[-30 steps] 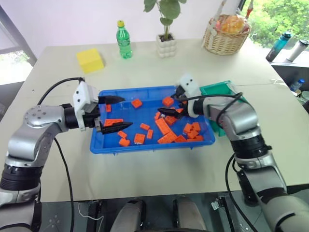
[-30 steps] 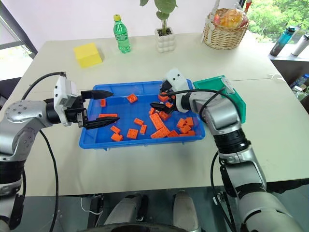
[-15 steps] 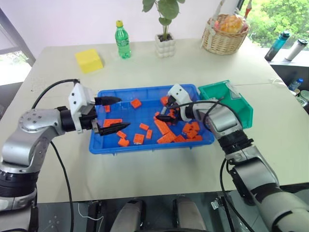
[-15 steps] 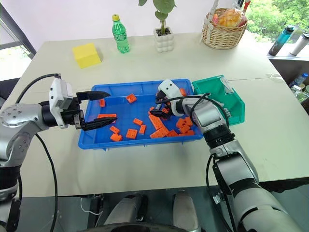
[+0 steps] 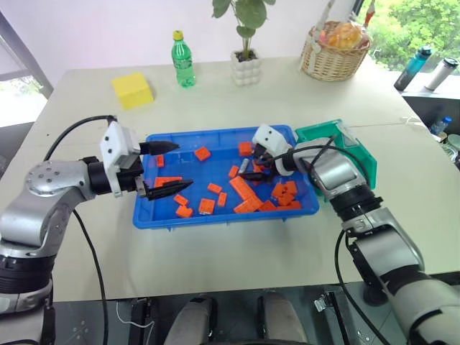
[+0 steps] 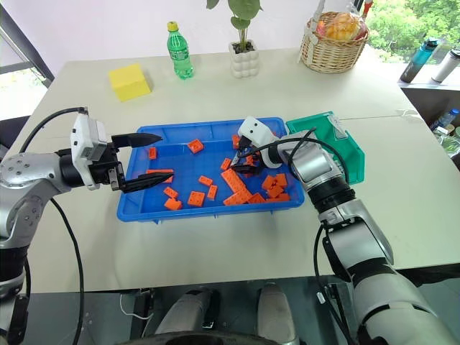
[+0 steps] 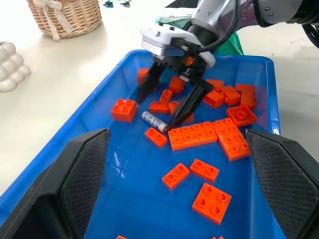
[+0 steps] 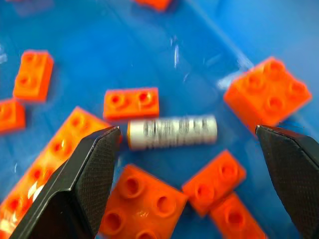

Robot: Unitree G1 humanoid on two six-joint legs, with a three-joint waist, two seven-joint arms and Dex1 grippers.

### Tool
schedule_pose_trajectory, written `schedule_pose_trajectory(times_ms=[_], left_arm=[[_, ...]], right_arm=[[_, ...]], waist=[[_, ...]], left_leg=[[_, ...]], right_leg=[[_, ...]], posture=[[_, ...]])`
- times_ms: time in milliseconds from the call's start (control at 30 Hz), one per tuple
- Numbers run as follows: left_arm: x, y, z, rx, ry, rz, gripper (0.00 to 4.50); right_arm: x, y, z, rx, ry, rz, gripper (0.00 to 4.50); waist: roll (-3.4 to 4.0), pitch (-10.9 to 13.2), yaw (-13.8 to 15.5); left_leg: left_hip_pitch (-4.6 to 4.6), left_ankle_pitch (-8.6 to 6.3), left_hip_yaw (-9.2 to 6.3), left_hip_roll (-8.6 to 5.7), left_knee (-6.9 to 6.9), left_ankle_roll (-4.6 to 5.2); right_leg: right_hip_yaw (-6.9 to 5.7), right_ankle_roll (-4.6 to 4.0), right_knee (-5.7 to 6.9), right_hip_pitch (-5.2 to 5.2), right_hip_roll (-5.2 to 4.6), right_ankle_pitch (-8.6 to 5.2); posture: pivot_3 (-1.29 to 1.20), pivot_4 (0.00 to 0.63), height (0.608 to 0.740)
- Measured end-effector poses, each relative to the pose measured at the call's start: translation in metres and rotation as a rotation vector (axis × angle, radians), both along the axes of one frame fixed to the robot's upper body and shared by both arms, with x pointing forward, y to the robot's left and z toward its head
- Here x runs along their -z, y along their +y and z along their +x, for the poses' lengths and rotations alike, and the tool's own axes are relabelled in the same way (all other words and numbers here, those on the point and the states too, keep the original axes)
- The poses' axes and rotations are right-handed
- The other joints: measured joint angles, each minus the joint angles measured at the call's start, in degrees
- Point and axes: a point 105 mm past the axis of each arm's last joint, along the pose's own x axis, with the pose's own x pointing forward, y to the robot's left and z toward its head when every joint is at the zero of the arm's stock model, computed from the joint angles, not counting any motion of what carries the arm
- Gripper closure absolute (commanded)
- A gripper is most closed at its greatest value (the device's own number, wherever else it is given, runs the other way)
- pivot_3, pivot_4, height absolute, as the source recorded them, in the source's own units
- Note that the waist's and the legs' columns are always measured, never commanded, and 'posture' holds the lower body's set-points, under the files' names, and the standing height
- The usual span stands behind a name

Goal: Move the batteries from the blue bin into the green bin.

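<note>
Nearest to the robot, the left gripper (image 5: 159, 168) is being held with its fingers spread at the left end of the blue bin (image 5: 215, 218), carrying nothing. Further in, the right gripper (image 7: 167, 102) is being held low over the bin, its fingers wide apart on the two sides of one battery (image 8: 172, 132). The battery is lying flat on the blue floor among orange bricks (image 5: 248, 190), not yet pinched. The pick-up step is judged to be in hand; the next move is calling for the fingers to be closed on the battery and for it to be carried to the green bin (image 5: 364, 162), just beside the tray's right end. Everything is being supported by a pale table (image 5: 215, 266); at its far edge a yellow block (image 5: 134, 90), a green bottle (image 5: 182, 60), a potted plant (image 5: 246, 61) and a wicker basket (image 5: 335, 52) are standing.
</note>
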Motion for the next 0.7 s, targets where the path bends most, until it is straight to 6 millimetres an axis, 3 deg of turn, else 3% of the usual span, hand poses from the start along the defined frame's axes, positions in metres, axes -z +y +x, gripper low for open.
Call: schedule_pose_trajectory(times_ms=[267, 600, 700], left_arm=[[-0.001, -0.002, 0.000, 0.004, -0.008, -0.013, 0.00], [-0.001, -0.001, 0.000, 0.003, -0.009, -0.012, 0.00], [-0.001, -0.001, 0.000, 0.002, -0.009, -0.012, 0.00]], right_arm=[[0.004, 0.010, -0.008, -0.068, 0.035, -0.029, 0.03], [0.010, 0.019, 0.004, -0.047, 0.019, -0.019, 0.03], [0.009, 0.018, 0.007, -0.043, 0.018, -0.019, 0.82]], waist=[[0.00, 0.00, 0.02], [0.00, 0.00, -0.08], [0.00, 0.00, -0.05]], left_leg=[[-0.01, 0.00, 0.01, 0.01, 0.00, 0.00], [-0.01, 0.00, 0.00, 0.02, 0.00, 0.00], [-0.01, 0.00, 0.00, 0.01, 0.01, 0.00]], right_leg=[[0.00, 0.00, 0.00, -0.01, -0.01, 0.00], [0.00, 0.00, 0.00, -0.02, 0.01, 0.00], [0.00, 0.00, 0.00, -0.02, 0.01, 0.00]], posture=[[0.00, 0.150, 0.737], [0.00, 0.150, 0.737], [0.00, 0.150, 0.737]])
